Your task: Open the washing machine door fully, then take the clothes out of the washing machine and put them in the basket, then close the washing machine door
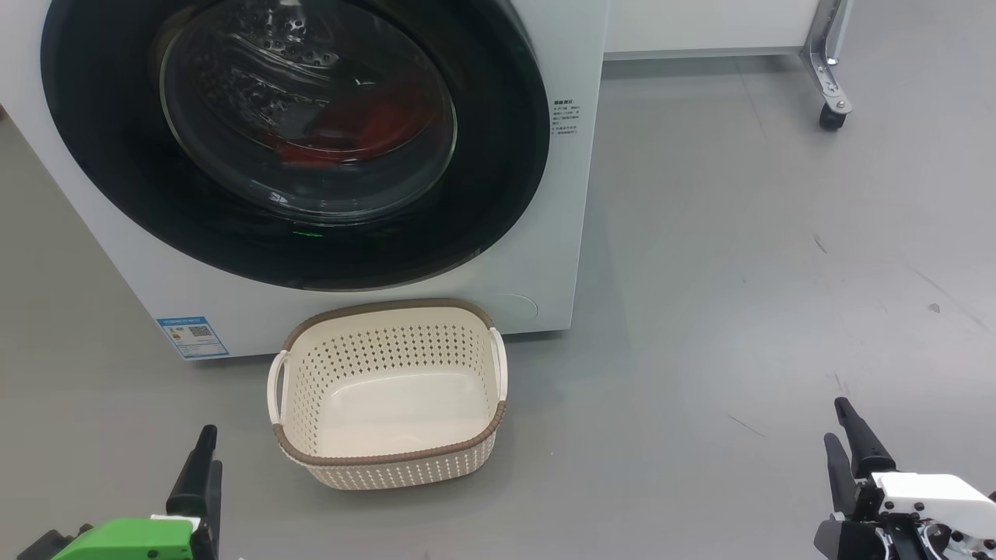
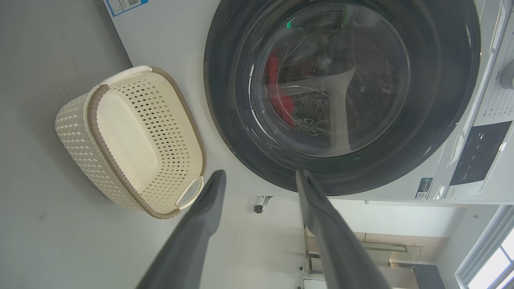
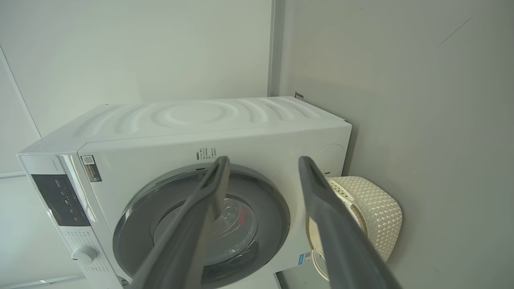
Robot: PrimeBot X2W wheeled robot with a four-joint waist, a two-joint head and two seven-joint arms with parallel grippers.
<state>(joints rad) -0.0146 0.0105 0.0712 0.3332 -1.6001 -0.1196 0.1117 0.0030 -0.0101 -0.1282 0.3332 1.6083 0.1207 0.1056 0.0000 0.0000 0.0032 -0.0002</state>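
The washing machine point(image 1: 545, 257) is a white front loader, and its door point(image 1: 101, 155), black-rimmed with a glass bowl, is slightly ajar. Red clothes point(image 1: 373, 124) show through the glass inside the drum. The cream basket point(image 1: 389, 455) stands empty on the floor just before the machine. My left gripper point(image 1: 204, 467) is open at the lower left, apart from the basket. My right gripper point(image 1: 839, 424) is open at the lower right, holding nothing. In the left wrist view the left gripper point(image 2: 260, 173) points at the door point(image 2: 225, 100), basket point(image 2: 96, 120) beside it. The right gripper point(image 3: 263, 158) faces the machine point(image 3: 200, 116) from a distance.
A metal frame leg on a caster point(image 1: 829, 93) stands at the back right beside a white wall panel. The machine's dark control panel point(image 2: 478, 152) and a knob point(image 3: 83, 253) sit along its top front. Grey floor stretches to the right of the machine.
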